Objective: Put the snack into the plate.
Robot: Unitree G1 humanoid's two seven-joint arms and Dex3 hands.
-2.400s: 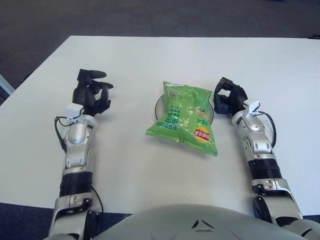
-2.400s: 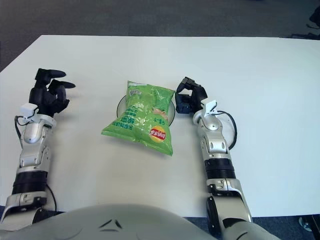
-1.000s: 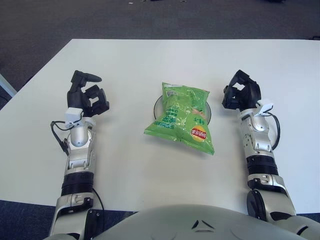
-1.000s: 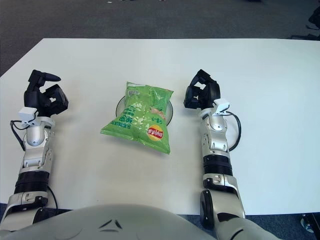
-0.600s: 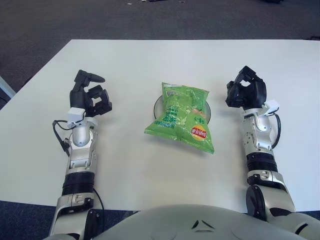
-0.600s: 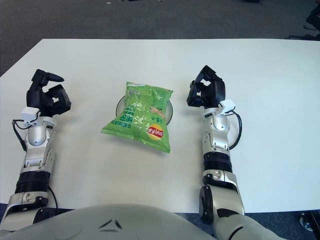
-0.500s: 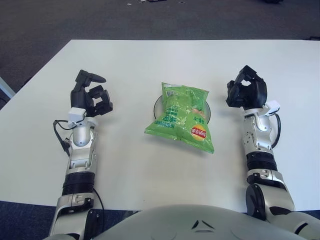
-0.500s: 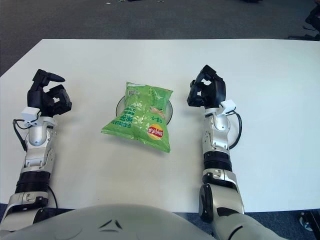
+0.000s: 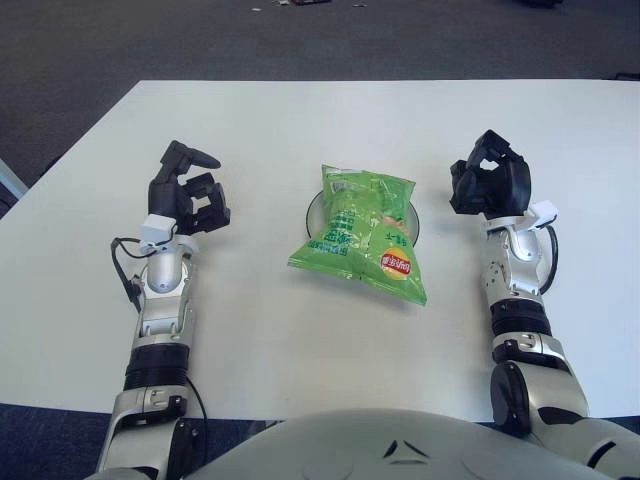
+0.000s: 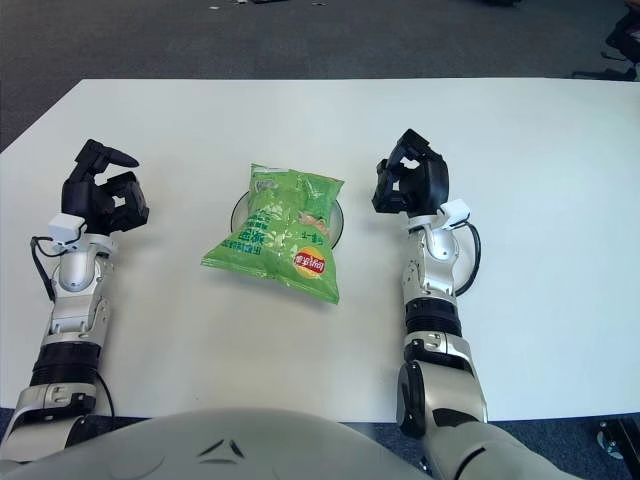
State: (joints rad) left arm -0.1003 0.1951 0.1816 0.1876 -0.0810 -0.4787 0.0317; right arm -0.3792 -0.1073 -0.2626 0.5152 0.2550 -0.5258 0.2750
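A green snack bag (image 9: 365,233) lies across a small dark-rimmed plate (image 9: 316,208) in the middle of the white table (image 9: 320,120); its lower end hangs over the plate's near edge onto the table. My left hand (image 9: 189,191) is raised to the left of the bag, fingers curled and holding nothing, one finger pointing outward. My right hand (image 9: 489,185) is up to the right of the plate, a hand's width from the bag, fingers curled on nothing.
The white table ends against dark carpet (image 9: 300,40) at the far side. A black cable (image 9: 547,262) loops beside my right wrist.
My right hand has lifted and drawn back to the right. My left hand has shifted slightly toward the bag. The bag stays on the plate.
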